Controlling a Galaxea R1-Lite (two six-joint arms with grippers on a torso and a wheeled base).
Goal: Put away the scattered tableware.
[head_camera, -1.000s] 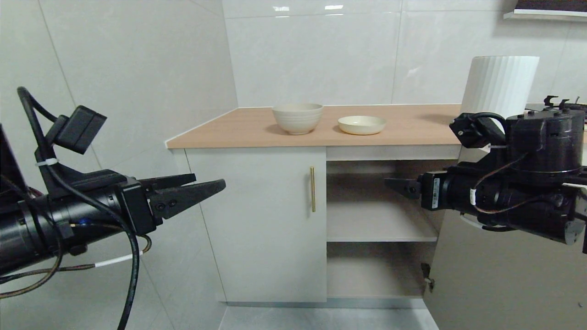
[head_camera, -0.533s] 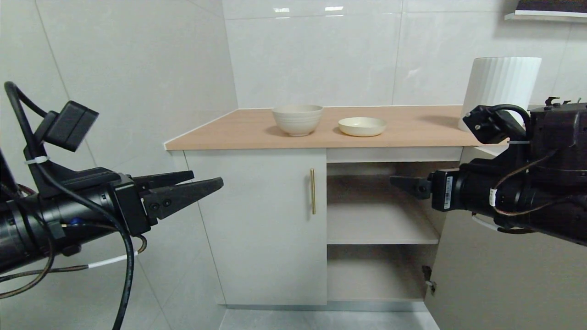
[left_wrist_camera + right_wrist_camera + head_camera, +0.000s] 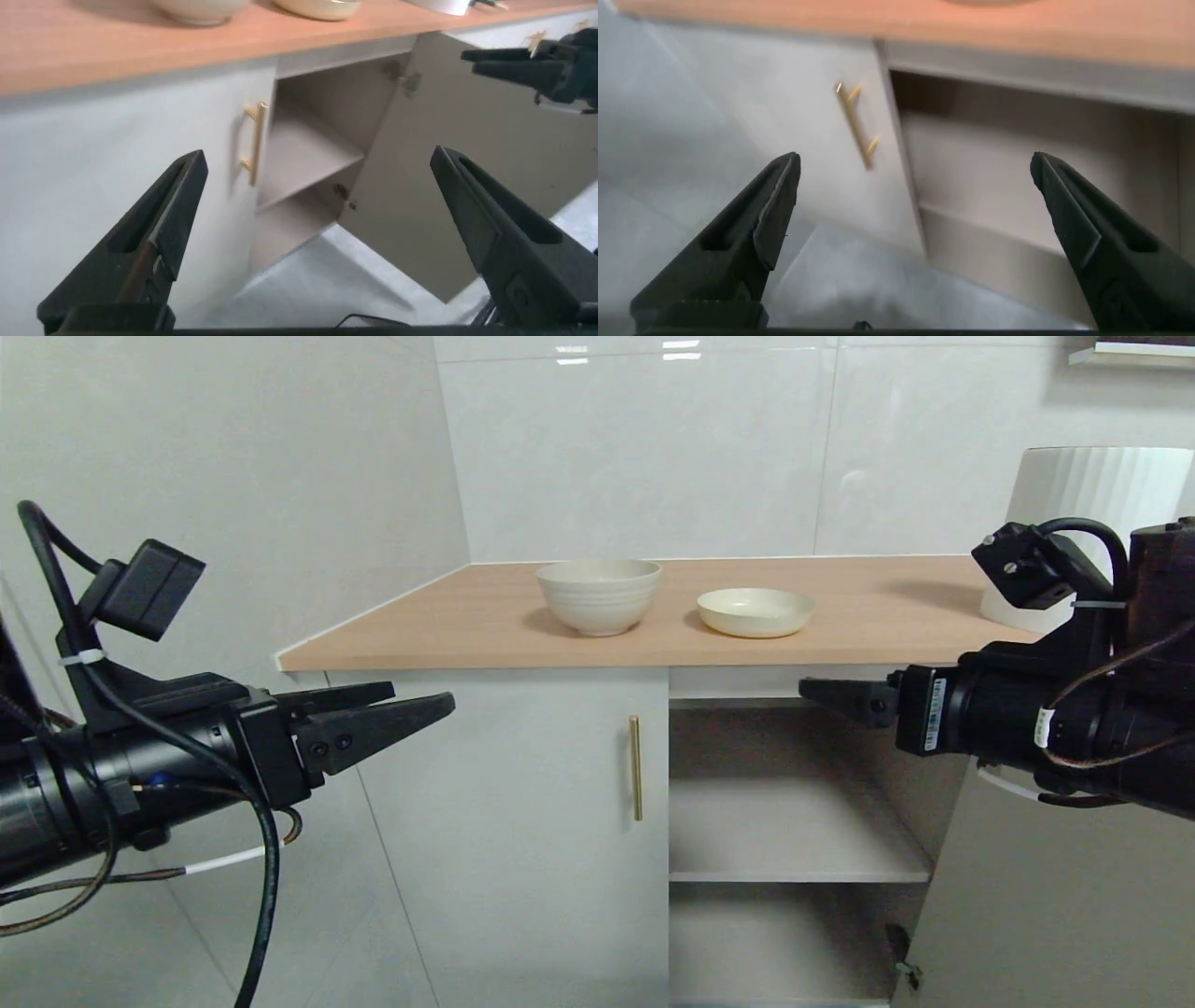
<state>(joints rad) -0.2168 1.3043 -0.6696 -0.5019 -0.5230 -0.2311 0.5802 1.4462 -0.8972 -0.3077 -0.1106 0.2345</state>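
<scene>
Bowl (image 3: pixel 598 597), shallow dish (image 3: pixel 755 612) beside, wooden countertop (image 3: pixel 448 621)

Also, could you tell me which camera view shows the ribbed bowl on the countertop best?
The head view: the whole ribbed bowl stands there on the countertop, left of the shallow dish. The left wrist view catches just its underside, cut off by the picture's edge. The right wrist view looks lower, at the cabinet beneath.

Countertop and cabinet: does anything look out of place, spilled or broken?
Nothing spilled or broken. The bowl and dish sit upright, apart, on the countertop; only the right cabinet door hangs open.
</scene>
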